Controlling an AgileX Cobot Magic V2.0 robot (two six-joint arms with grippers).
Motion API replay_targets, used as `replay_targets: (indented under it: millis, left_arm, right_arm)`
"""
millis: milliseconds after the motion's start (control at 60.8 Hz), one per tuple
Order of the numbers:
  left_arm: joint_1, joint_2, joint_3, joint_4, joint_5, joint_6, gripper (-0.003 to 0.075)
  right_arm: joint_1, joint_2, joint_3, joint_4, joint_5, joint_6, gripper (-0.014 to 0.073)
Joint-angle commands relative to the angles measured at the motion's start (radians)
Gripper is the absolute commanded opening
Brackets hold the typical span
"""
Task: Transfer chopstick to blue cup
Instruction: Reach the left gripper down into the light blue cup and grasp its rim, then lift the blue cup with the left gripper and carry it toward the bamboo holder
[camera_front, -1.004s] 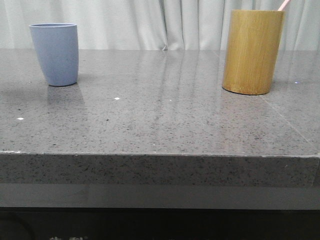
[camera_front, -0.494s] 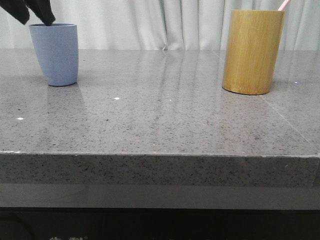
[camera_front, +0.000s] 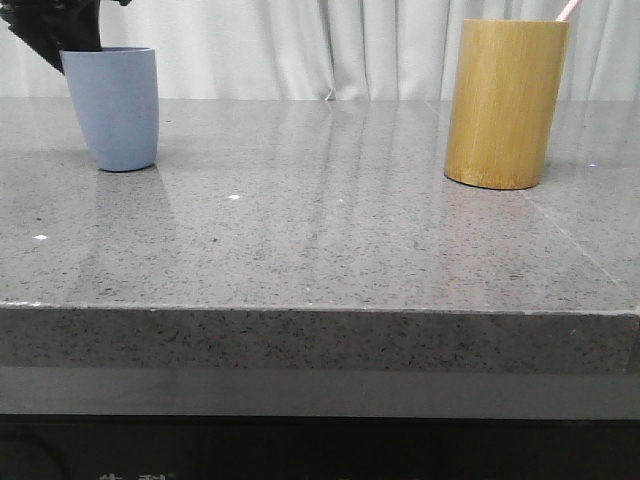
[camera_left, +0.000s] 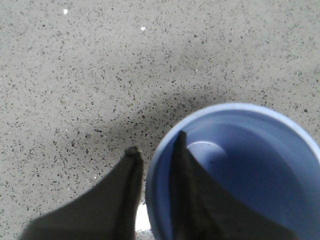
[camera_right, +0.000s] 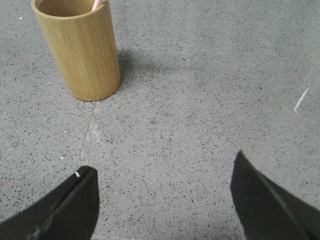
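- Chopstick (camera_front: 567, 10): only its pale pink tip shows, leaning out of the bamboo holder (camera_front: 505, 103) at the right of the worktop (camera_front: 330, 230), well apart from the cup (camera_front: 112, 105) on the left. In the right wrist view the tip (camera_right: 98, 4) rests against the holder's inner rim.
- Change: a second ago no arm was near the cup; half a second ago the left gripper (camera_front: 62, 42) had come in at the cup's far-left rim, and now it sits lower, straddling the rim. The cup looks shifted very slightly.
- Left jaws: in the left wrist view the left gripper (camera_left: 156, 152) has one finger inside the cup (camera_left: 250, 170) and one outside; the jaws are apart a little, and whether they pinch the wall I cannot tell.
- Right gripper (camera_right: 162, 175): jaws wide open and empty over bare worktop, near the holder (camera_right: 80, 50).
- Meaning: likely the left arm is grasping the cup to pick it up; the chopstick is not yet lifted.
- Materials: matte periwinkle tapered cup, empty; straight-walled, grained yellow-brown holder; glossy grey speckled stone worktop, reflecting both.
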Motion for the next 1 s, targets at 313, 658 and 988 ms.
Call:
replay_targets:
  millis: [313,658,988]
  left_arm:
    - [-0.039,-0.051,-0.121,-0.053,0.036,0.002,-0.0019]
    - [-0.212,-0.047,-0.153,-0.053,0.008,0.002,-0.0019]
    - [-0.312,-0.045,-0.153,-0.053,-0.016,0.002,-0.0019]
  right_arm:
    - [-0.005,0.008,-0.034,0.006,-0.065,-0.011,0.0561]
    - [-0.005,0.008,-0.034,0.006,-0.063,-0.011,0.0561]
    - [-0.005,0.008,-0.034,0.006,-0.057,-0.011,0.0561]
